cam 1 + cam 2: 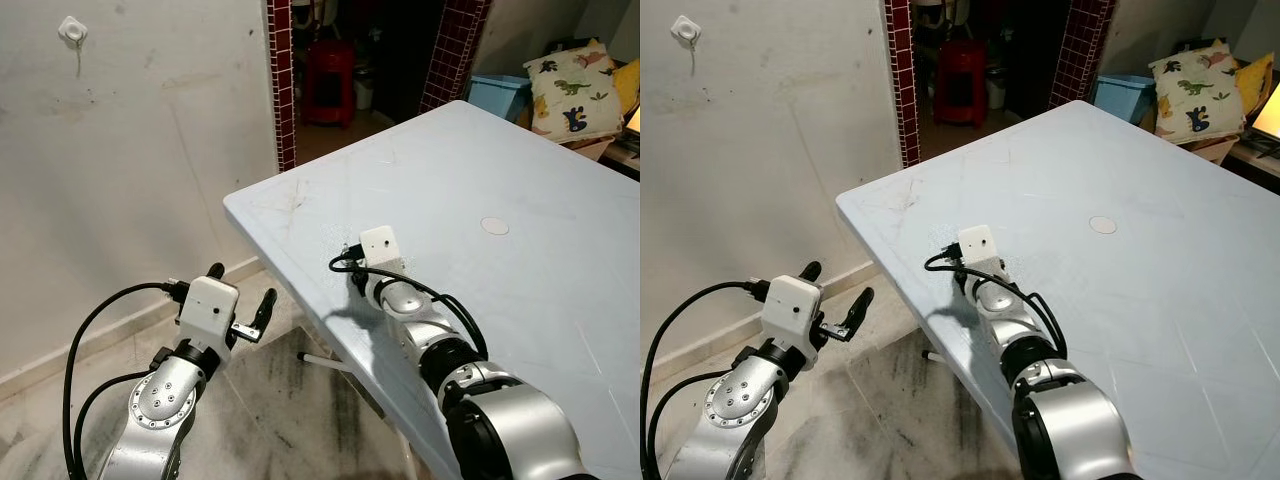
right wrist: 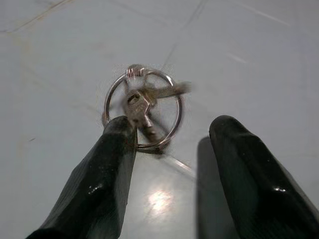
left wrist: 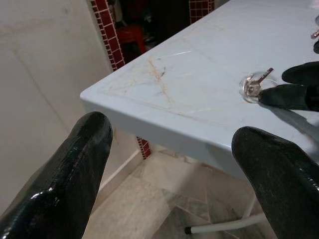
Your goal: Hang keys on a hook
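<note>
A bunch of keys [image 2: 142, 107] on a metal ring lies flat on the pale blue table [image 1: 500, 300], near its corner. My right gripper [image 2: 173, 124] hovers low over it, open. One of its fingers [image 2: 112, 164] touches the near edge of the ring, the other stands apart on bare table. In the left wrist view the keys [image 3: 254, 85] show beside the right gripper's fingertips [image 3: 294, 94]. My left gripper [image 1: 240, 290] is open and empty, off the table's corner above the floor. A white hook [image 1: 73, 32] sits high on the wall at the far left.
The table's corner [image 1: 232, 200] juts toward the wall, with a white leg bar [image 1: 325, 362] beneath. A doorway between red-tiled pillars holds a red stool [image 1: 328, 80]. A blue bin [image 1: 497, 95] and a dinosaur cushion [image 1: 572, 85] lie beyond the table.
</note>
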Robot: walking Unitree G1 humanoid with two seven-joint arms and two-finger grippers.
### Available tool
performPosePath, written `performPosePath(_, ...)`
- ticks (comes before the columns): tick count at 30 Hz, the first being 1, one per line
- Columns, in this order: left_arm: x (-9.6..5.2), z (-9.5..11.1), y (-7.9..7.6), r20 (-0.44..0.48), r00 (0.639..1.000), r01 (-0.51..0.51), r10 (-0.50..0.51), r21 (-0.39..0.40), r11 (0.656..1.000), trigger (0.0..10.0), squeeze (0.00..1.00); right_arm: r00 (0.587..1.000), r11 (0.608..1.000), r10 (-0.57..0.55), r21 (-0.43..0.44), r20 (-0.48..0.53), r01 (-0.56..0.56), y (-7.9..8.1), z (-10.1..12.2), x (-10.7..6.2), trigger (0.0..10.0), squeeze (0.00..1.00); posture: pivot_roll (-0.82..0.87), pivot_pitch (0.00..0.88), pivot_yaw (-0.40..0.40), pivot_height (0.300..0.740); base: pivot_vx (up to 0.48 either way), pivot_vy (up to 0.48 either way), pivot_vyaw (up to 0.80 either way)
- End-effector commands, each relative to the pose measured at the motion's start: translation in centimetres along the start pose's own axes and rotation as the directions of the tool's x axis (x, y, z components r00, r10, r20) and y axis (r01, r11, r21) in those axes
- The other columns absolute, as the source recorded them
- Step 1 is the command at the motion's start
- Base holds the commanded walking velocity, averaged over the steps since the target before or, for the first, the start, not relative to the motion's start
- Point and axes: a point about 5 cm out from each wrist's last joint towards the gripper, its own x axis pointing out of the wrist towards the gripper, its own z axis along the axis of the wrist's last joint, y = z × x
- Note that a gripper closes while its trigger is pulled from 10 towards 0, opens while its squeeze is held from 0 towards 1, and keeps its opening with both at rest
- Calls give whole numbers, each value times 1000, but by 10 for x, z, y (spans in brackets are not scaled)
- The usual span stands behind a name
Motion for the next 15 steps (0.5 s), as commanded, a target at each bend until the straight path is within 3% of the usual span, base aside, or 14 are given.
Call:
performPosePath(1, -2, 1, 3, -2, 1000, -5, 5, 8, 1000, 10000, 0, 1000, 1000, 12, -18, -10, -12, 3, -2, 0, 10000, 0, 161, 0, -7, 740, 0, 0, 0)
performPosePath(15, -1, 2, 2, -8, 1000, 5, -5, 13, 1000, 10000, 0, 999, 996, 11, -92, -49, -15, 3, -6, 0, 10000, 0, 163, 0, -3, 740, 0, 0, 0)
